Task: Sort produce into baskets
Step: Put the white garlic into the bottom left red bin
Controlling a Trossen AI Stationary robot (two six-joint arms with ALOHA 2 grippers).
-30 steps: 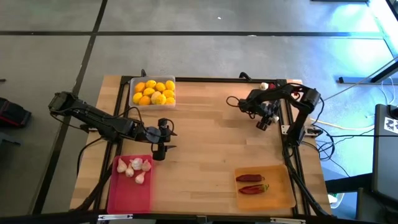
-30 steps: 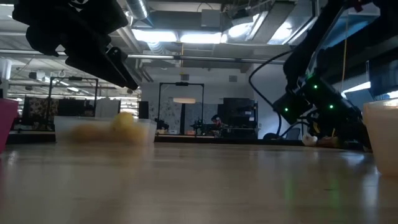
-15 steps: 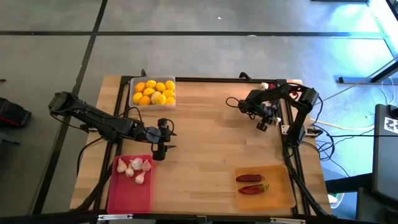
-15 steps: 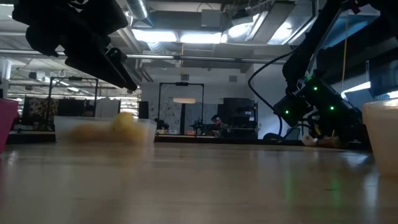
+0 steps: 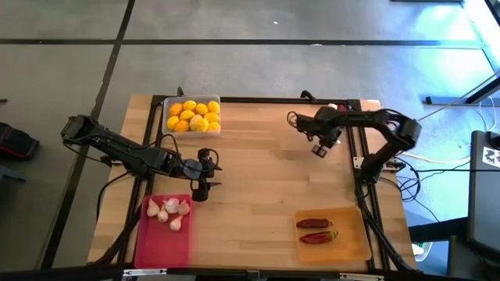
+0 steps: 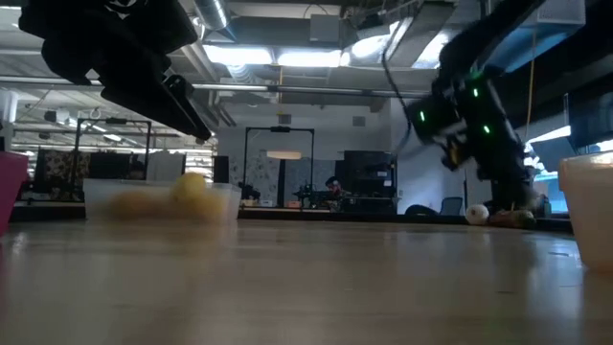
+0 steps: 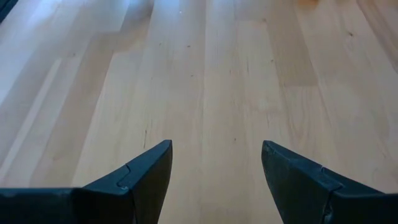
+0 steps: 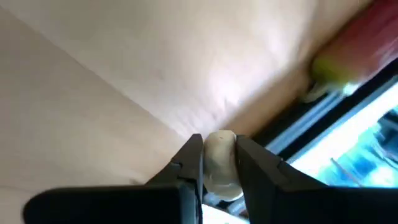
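The clear basket (image 5: 166, 105) at the far edge holds yellow and orange fruits (image 5: 193, 115). The pink-red basket (image 5: 160, 251) at the near left holds garlic bulbs (image 5: 169, 212). The orange basket (image 5: 355, 243) at the near right holds two chili peppers (image 5: 316, 230). My right gripper (image 5: 319, 149) hangs over the far right of the table, shut on a whitish garlic bulb (image 8: 219, 163). My left gripper (image 5: 201, 192) stands open over bare wood beside the pink-red basket's far right corner, with nothing between its fingers (image 7: 146, 174). My right gripper pinches the whitish garlic bulb by two opposite sides (image 8: 217, 144) between its two fingers. The fingers slant steeply down. The bulb fills the gap between them and bulges past their tips; the wood shows blurred beyond it.
A small white round thing (image 6: 476, 213) lies on the table at the far right. A red piece with a yellow-green end (image 8: 348, 59) lies along the table's black rail (image 5: 355, 160). Bare wood spreads across the table's middle (image 5: 258, 187).
My right gripper has risen from the table and swung a little toward the table's left and far edge; its arm now reaches out more level.
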